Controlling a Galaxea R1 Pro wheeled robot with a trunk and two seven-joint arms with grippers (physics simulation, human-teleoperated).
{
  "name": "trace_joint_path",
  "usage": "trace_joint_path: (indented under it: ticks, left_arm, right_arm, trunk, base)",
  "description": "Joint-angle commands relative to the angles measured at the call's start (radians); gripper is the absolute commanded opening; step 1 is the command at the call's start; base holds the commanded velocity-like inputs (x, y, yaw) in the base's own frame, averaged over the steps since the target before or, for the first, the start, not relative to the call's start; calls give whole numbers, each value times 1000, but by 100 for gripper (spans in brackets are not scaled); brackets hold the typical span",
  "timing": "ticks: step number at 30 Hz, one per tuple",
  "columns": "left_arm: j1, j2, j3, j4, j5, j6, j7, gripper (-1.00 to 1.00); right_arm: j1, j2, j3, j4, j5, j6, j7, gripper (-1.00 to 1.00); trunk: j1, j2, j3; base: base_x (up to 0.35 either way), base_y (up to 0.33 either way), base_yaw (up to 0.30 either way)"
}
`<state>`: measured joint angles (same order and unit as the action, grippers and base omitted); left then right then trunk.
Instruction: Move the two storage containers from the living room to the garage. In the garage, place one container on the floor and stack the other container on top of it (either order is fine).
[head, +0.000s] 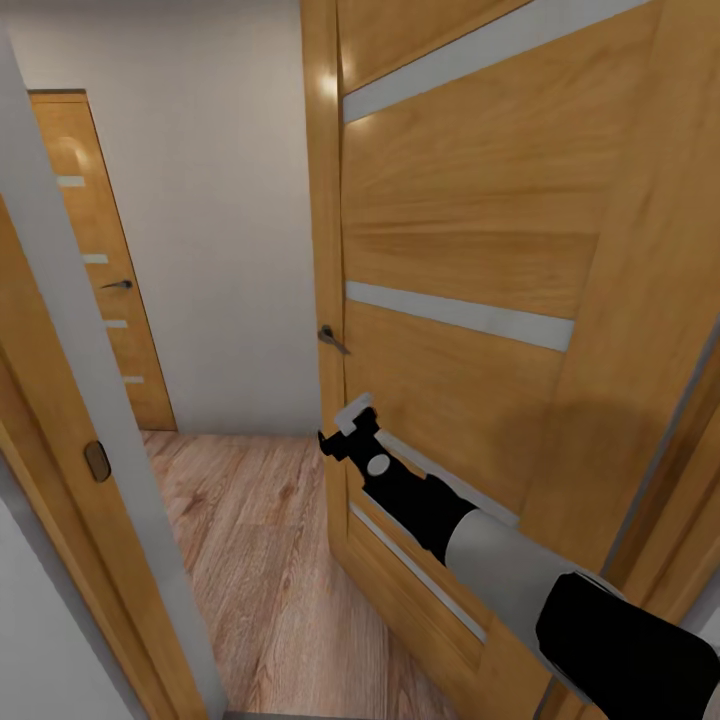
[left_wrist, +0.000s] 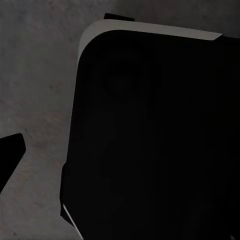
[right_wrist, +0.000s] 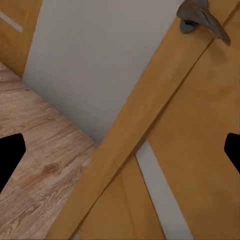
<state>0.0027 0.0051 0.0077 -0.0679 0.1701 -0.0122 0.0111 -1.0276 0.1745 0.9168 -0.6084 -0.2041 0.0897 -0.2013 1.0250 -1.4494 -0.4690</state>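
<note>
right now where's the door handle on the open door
In the head view the handle sits on the open door's left edge, mid-picture, just above the right end effector; the right wrist view shows it too.

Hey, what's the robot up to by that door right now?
The robot is at a doorway, its right arm stretched toward an open orange-wood door with pale stripes. The right gripper is open, holding nothing, close to the door's edge just below the dark lever handle. Beyond lies a light wood-plank floor, a pale wall and a second door, shut. In the left wrist view, a dark grey speckled floor shows.
</note>
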Motion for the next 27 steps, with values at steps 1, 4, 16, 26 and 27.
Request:
trace_joint_path:
  ticks: [1, 4, 16, 26, 27]
  left_arm:
    - [0, 0, 0, -1, 6, -1, 1, 100]
    - [0, 1, 0, -1, 6, -1, 1, 100]
    - [0, 1, 0, -3, 8, -1, 1, 100]
    - [0, 1, -2, -1, 32, 0, 0, 100]
    - [0, 1, -2, -1, 32, 0, 0, 100]
  right_arm:
    - [-2, 0, 13, -2, -11, -2, -10, 100]
    - [-2, 0, 21, -4, -14, -13, -16, 100]
    - [-2, 0, 28, -7, -15, -7, -49, 100]
    - [-2, 0, 14, 55, -9, -31, -72, 100]
    - [-2, 0, 14, 57, -9, -31, -72, 100]
  trunk:
    - [0, -1, -1]
    - [0, -1, -1]
    - [0, -1, -1]
    - [0, -1, -1]
    - [0, -1, -1]
  base:
    - [0, 0, 0]
    - [0, 0, 0]
    - [1, 0, 0]
    - [305, 0, 0]
    - [320, 0, 0]
